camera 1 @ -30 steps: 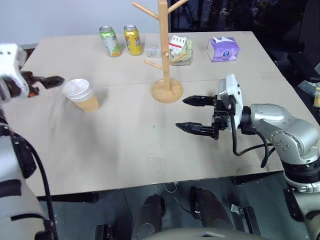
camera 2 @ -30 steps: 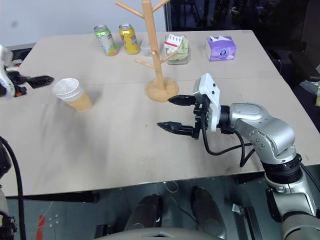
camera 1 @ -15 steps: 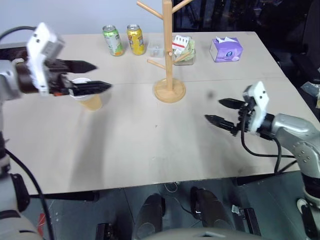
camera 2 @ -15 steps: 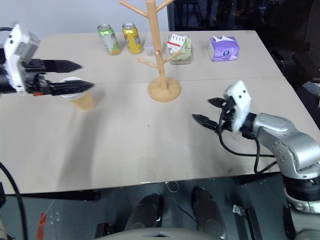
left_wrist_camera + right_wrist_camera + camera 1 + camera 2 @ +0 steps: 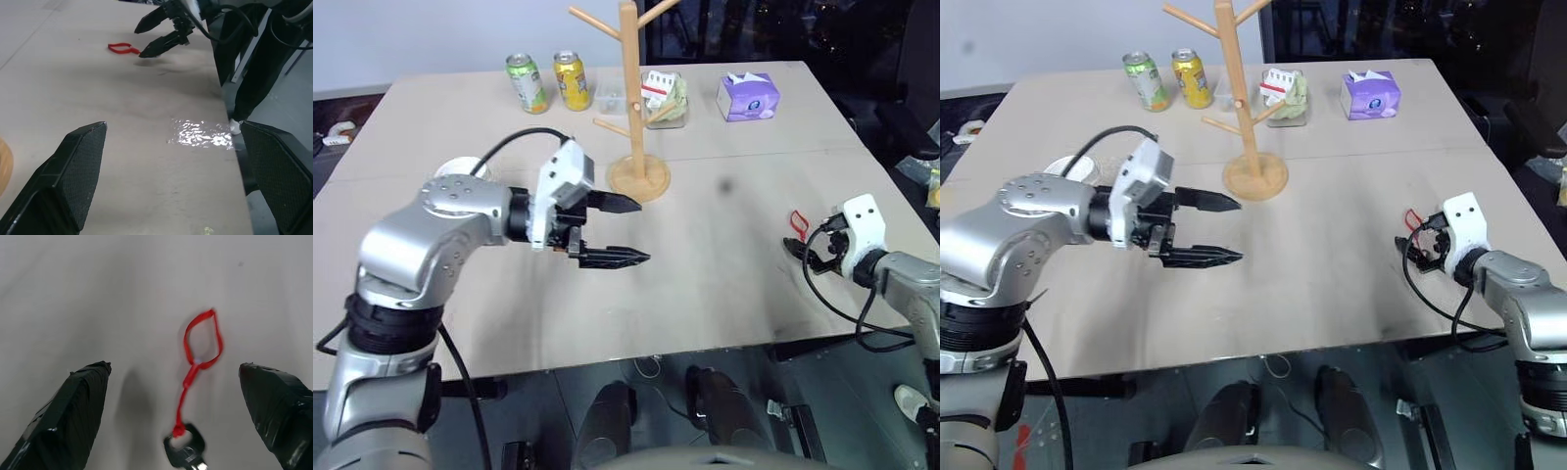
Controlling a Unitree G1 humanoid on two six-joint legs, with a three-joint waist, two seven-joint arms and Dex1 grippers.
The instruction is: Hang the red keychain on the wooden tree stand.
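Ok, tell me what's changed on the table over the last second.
The left gripper swung in from the table's left edge to the middle, in front of the wooden tree stand, open. The right gripper pulled away from the stand to the right edge, open, right beside the red keychain. Nothing was gripped. The stand, cans and tissue box stayed put.
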